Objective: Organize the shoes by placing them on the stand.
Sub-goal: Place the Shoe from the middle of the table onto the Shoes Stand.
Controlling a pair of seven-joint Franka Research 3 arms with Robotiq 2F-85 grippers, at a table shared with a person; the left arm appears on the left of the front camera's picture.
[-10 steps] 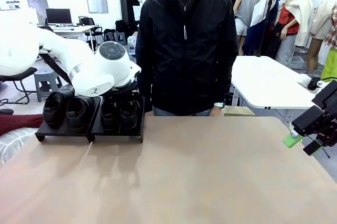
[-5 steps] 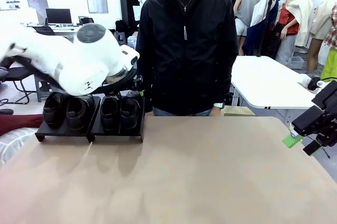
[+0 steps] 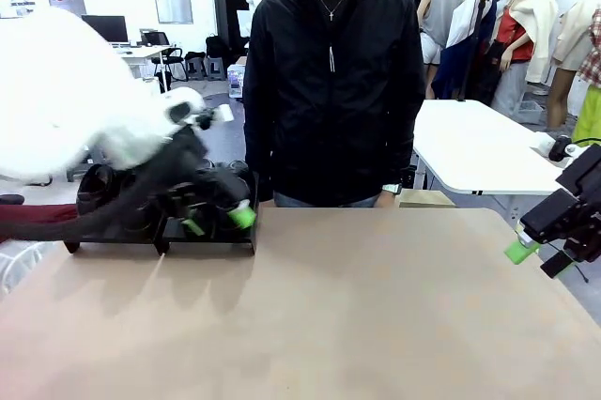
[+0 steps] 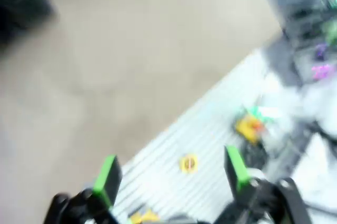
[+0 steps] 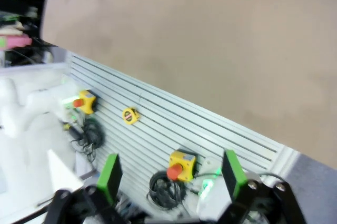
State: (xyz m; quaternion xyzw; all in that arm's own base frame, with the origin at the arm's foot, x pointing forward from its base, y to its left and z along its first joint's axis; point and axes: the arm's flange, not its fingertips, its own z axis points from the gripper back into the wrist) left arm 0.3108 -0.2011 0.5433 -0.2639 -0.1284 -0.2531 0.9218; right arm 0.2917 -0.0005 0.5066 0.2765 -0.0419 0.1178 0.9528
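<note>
The glossy black shoes [image 3: 95,190] stand on the black stand [image 3: 214,242] at the table's far left corner. My blurred left arm hides most of them. In the front view my left gripper [image 3: 218,222] hangs open just in front of the stand's right platform with nothing between its green pads. In the left wrist view the left gripper [image 4: 171,174] is open and empty over the white ribbed panel. Off the table's right edge my right gripper [image 3: 537,257] is open and empty, and the right wrist view shows the right gripper [image 5: 171,174] the same way.
A person in a black jacket [image 3: 333,81] stands at the far edge, behind the table's middle. The tan table [image 3: 357,315] stretches bare in front of the stand. A white ribbed panel [image 5: 158,124] with yellow button boxes lies below the table's near side.
My left arm has swung off the stand, and its gripper has come up and toward the near side, in front of the right platform. The right arm has stayed still.
</note>
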